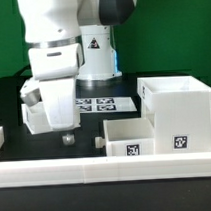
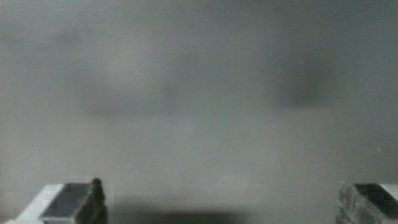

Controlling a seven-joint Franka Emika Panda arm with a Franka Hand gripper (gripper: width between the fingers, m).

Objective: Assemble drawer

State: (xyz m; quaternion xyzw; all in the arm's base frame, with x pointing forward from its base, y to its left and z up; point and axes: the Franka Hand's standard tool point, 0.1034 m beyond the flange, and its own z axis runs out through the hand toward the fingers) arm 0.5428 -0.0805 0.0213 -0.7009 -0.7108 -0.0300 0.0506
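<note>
The drawer's large open-sided box housing (image 1: 180,112) stands at the exterior view's right, tags on its front. One knobbed tray (image 1: 129,138) sticks out to the left of it, its knob (image 1: 98,140) pointing to the exterior view's left. The second tray (image 1: 34,117) sits at the exterior view's left, partly hidden behind my gripper (image 1: 60,124); a fingertip shows just below the gripper's body. In the wrist view my gripper (image 2: 222,205) is open, with its fingertips (image 2: 71,203) wide apart. Only a blurred grey surface fills the space between them.
The marker board (image 1: 99,101) lies flat on the black table behind the trays. A long low white rail (image 1: 107,172) runs along the front edge. The arm's white base (image 1: 96,56) stands at the back.
</note>
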